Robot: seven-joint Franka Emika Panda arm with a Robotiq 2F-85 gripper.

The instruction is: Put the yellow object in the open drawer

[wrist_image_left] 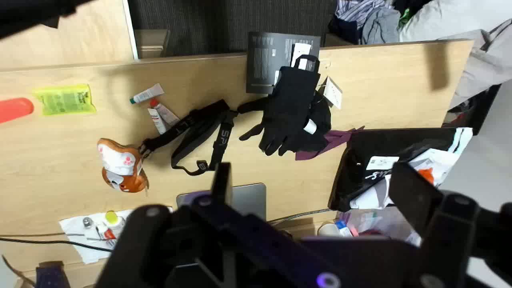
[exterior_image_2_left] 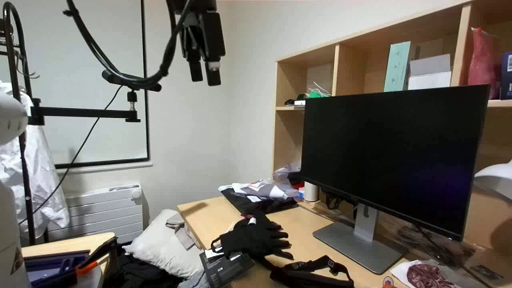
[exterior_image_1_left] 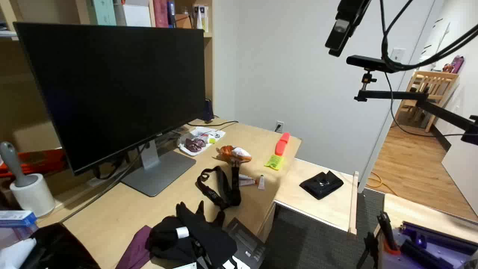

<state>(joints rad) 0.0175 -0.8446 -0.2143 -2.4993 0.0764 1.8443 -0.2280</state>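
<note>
One yellow packet (wrist_image_left: 66,99) rests on the desk (wrist_image_left: 384,100), below the gripper (wrist_image_left: 313,178) and well apart from it, up and left of its fingers in the wrist view; the gripper hangs high over the desk, jaws spread wide; a red-orange strip (wrist_image_left: 15,110) lies just beside the packet, on the side away from the gripper; the open drawer (exterior_image_1_left: 293,186), also below the gripper, stands beside the desk edge near the packet, a flat black object (exterior_image_1_left: 322,184) in it; three small tubes (wrist_image_left: 147,93) and a black belt (wrist_image_left: 198,134) lie between packet and gripper in the wrist view; a monitor (exterior_image_2_left: 392,156) stands right of and below the gripper in an exterior view.
</note>
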